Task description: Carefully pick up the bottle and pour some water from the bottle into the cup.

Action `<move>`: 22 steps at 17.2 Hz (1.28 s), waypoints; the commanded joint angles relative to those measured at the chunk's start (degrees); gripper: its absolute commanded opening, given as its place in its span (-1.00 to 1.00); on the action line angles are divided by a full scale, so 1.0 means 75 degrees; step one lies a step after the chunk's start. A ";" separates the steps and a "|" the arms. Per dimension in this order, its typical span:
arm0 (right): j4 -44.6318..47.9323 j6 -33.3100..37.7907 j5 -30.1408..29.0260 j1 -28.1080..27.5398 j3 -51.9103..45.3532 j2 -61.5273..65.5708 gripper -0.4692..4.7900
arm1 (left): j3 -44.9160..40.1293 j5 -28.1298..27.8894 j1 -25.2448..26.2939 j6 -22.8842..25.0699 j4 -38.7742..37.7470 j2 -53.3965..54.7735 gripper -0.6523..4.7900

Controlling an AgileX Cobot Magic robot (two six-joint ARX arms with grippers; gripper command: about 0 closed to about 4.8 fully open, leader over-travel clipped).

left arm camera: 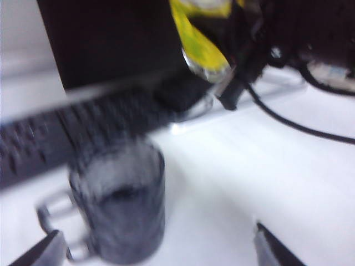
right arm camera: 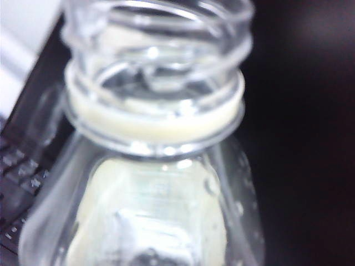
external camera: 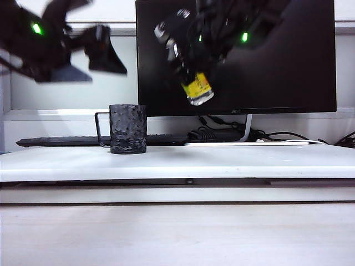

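Above the bench, my right gripper [external camera: 186,66] jaws pinch the bottle [external camera: 197,87], tilted, right of the cup [external camera: 128,128]. Left gripper [external camera: 91,52] jaws spread, idle. Step: carry/tilt. Next: bottle upright on table, let go.

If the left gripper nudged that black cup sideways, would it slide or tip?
Probably slide: the cup is squat, standing flat on the white table. A push at its thin wire handle would more likely spin it. Its dimpled wall may give the fingers some purchase.
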 commanded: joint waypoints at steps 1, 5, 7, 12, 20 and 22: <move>-0.1134 0.1955 0.0353 -0.0012 0.0073 -0.1221 -0.16 | 0.0009 0.0055 0.0003 -0.0032 0.0152 -0.0729 1.00; -0.2623 0.2468 0.0475 -0.0012 0.0070 -0.2602 -0.16 | 0.0009 0.0055 0.0000 -0.0175 0.0140 -0.1999 1.00; -0.4013 0.2675 0.0597 -0.0064 0.0070 -0.3628 -0.15 | 0.0009 0.0029 0.0000 -0.0154 -0.0527 -0.3171 1.00; -0.4931 0.3946 0.0525 -0.0664 -0.1501 -0.4660 -0.14 | 0.0003 -0.0201 0.0000 -0.0140 -0.2078 -0.4363 1.00; -0.0854 0.4421 -0.0472 -0.0726 -0.4360 -0.3212 -0.16 | -0.0866 -0.0297 0.0000 0.0032 -0.2081 -0.4048 1.00; -0.0012 0.4415 -0.0487 -0.0737 -0.4357 -0.2626 -0.16 | -0.0944 -0.0300 0.0000 0.0035 -0.2075 -0.4042 1.00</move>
